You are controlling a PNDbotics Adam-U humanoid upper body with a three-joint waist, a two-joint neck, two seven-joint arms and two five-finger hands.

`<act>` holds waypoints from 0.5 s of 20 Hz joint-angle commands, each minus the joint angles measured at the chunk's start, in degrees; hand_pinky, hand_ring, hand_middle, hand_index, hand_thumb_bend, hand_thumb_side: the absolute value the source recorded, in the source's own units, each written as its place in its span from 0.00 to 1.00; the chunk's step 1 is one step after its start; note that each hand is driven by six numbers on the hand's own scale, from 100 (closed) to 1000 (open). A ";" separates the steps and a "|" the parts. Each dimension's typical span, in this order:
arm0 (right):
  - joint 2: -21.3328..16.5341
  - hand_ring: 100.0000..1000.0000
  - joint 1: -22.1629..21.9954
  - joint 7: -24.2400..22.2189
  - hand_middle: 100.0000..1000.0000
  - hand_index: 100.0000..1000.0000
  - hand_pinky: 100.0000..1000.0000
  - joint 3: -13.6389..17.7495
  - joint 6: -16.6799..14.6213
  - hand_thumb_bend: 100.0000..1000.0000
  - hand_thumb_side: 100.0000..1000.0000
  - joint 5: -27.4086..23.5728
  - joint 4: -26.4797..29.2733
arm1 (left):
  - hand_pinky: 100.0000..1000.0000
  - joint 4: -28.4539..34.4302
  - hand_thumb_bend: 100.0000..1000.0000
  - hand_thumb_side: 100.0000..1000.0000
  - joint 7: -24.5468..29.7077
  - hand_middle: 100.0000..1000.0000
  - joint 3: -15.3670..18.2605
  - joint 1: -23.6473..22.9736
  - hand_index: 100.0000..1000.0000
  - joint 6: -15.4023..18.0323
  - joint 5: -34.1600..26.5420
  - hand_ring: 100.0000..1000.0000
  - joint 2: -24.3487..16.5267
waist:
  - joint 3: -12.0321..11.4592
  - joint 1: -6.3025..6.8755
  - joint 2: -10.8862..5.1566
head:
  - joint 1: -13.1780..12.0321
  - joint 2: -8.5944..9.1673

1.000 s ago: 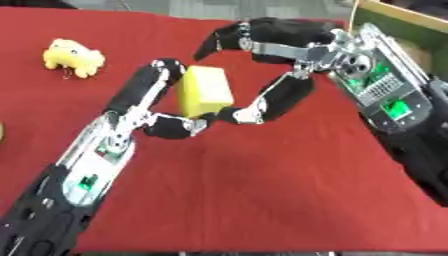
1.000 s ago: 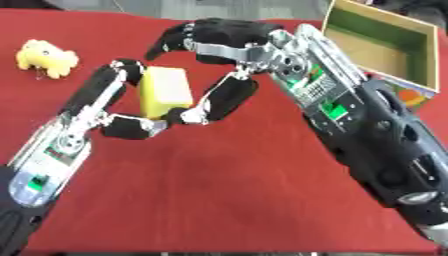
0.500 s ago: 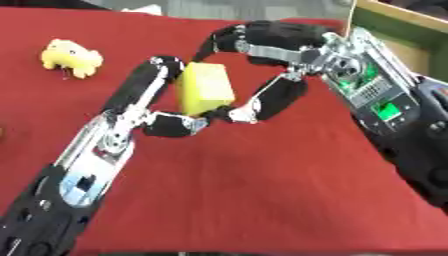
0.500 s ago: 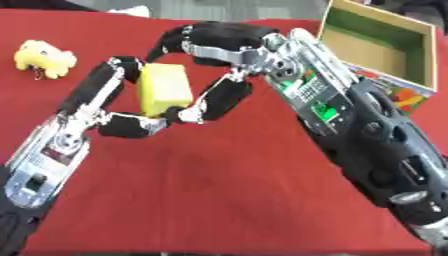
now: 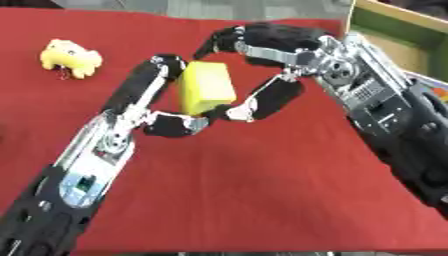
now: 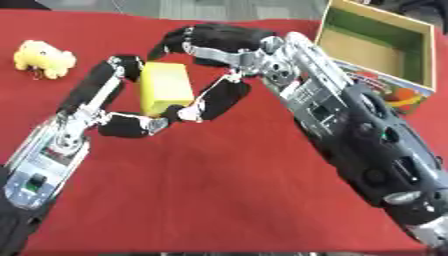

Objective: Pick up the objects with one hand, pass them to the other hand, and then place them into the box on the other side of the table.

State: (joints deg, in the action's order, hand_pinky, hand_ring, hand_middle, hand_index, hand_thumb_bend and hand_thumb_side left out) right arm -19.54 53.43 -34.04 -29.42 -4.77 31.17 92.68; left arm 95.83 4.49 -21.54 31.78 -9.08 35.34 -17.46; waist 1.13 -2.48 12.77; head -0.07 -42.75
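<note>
Pinching yellow block point(image 5: 206, 92): left hand point(image 5: 166, 105) only, right hand point(image 5: 262, 75) open | red tablecloth point(image 5: 262, 190) | green-lined box point(image 6: 378, 47) far right

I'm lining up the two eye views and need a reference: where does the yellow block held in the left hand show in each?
Left eye view: the yellow rectangular block sits upper centre, between the left hand and the right hand.
Right eye view: it is shifted to upper left.
Shared landmark: the yellow plush toy on the red tablecloth, left of the block.

Stereo head pair, looking down, seemingly near
</note>
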 commanded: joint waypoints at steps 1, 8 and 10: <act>-0.17 0.91 0.86 0.33 0.84 0.90 0.88 0.57 0.02 0.29 0.36 0.55 -0.08 | 0.65 1.48 0.00 0.17 -0.12 0.51 0.16 0.62 0.53 0.23 0.36 0.60 0.19 | 0.00 0.24 -0.97 | 0.19 -0.09; 0.10 0.91 0.91 0.26 0.83 0.90 0.87 0.53 -0.25 0.29 0.37 1.28 -1.06 | 0.65 1.99 0.00 0.16 -0.36 0.51 0.01 0.62 0.53 0.74 0.76 0.60 0.28 | -0.07 0.21 -0.87 | 0.39 -0.23; 0.17 0.91 0.91 0.25 0.83 0.90 0.87 0.53 -0.32 0.29 0.37 1.45 -1.36 | 0.65 2.16 0.00 0.16 -0.39 0.51 -0.07 0.62 0.53 1.01 0.93 0.60 0.28 | -0.10 0.21 -0.86 | 0.40 -0.23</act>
State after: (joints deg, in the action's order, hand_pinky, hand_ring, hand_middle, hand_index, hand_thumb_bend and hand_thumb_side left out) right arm -19.09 53.42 -33.88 -29.39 -4.95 32.25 91.06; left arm 96.65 4.19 -21.73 31.76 -8.43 35.88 -17.06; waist 1.08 -2.48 12.79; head 0.16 -42.75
